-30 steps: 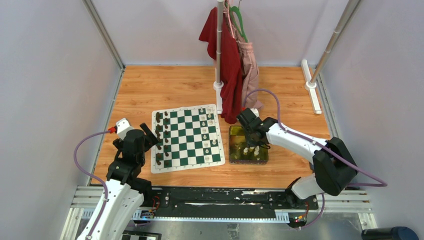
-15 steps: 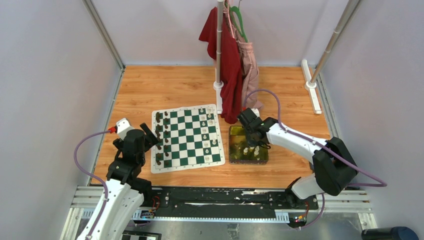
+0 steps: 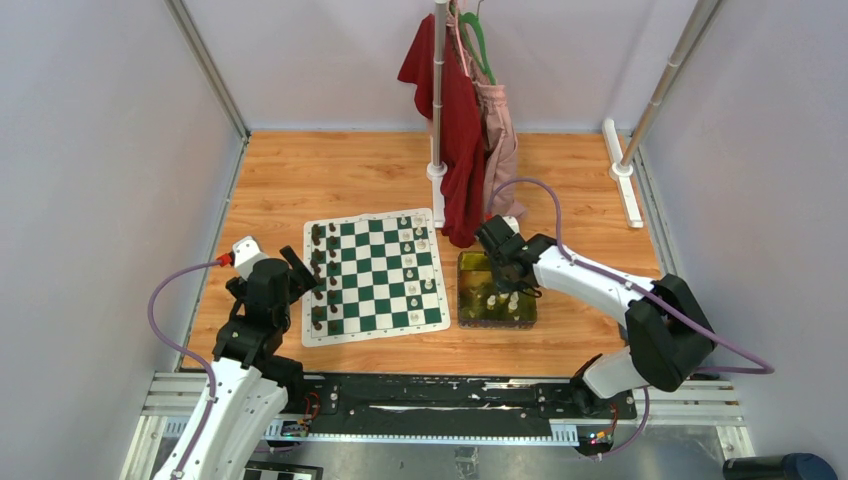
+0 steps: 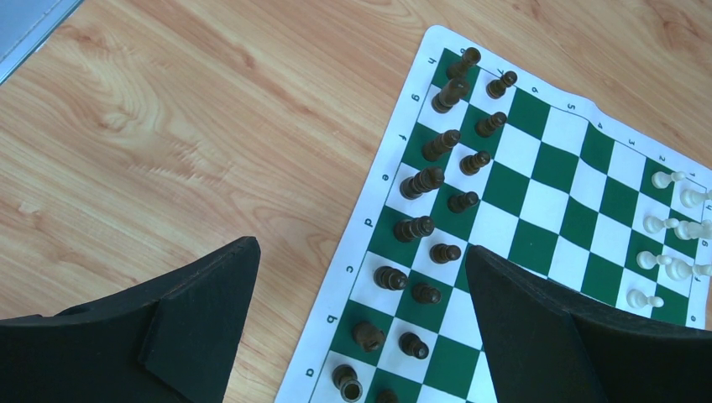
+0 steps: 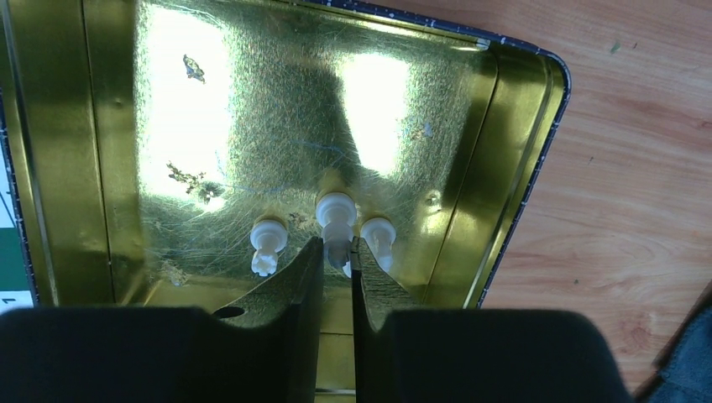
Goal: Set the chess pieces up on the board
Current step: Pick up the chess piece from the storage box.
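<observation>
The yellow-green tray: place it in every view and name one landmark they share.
Top external: tray just right of the board.
Left wrist: not in it.
Right wrist: tray fills most of the picture; the right hand pinches a chess piece in it.
Shared landmark: the board, a sliver at the right wrist view's left edge.

Gold tin tray [image 5: 59,151] on wooden table [image 3: 330,170], red cloth [image 3: 460,130] hanging on pole [image 3: 437,100], dark chessmen [image 4: 422,180]
</observation>
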Controlling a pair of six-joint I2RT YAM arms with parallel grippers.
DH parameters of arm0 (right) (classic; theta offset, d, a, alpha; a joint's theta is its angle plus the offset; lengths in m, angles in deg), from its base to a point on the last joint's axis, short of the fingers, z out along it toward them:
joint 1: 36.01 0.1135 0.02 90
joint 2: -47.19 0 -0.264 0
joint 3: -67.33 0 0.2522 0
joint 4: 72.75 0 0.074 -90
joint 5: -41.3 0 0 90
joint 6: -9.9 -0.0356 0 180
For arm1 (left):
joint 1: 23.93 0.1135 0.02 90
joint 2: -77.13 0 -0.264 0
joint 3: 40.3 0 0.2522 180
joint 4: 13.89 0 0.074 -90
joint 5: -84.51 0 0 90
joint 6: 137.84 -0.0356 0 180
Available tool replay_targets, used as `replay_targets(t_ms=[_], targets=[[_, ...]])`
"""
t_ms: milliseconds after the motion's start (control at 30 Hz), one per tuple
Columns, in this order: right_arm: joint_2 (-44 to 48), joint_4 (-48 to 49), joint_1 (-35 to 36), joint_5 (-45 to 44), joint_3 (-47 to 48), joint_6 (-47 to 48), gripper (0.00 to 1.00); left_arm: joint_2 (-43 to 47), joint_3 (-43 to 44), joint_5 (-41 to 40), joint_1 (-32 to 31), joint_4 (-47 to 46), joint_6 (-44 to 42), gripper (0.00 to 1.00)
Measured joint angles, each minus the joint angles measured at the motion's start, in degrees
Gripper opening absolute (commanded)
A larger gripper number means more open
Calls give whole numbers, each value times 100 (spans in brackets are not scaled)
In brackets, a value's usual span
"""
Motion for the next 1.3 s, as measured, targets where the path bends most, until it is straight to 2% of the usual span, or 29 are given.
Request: replay_targets(t_ms=[1300], targets=[[282, -592, 120, -9, 800, 214, 3, 87, 0, -2, 0, 2, 2, 100]])
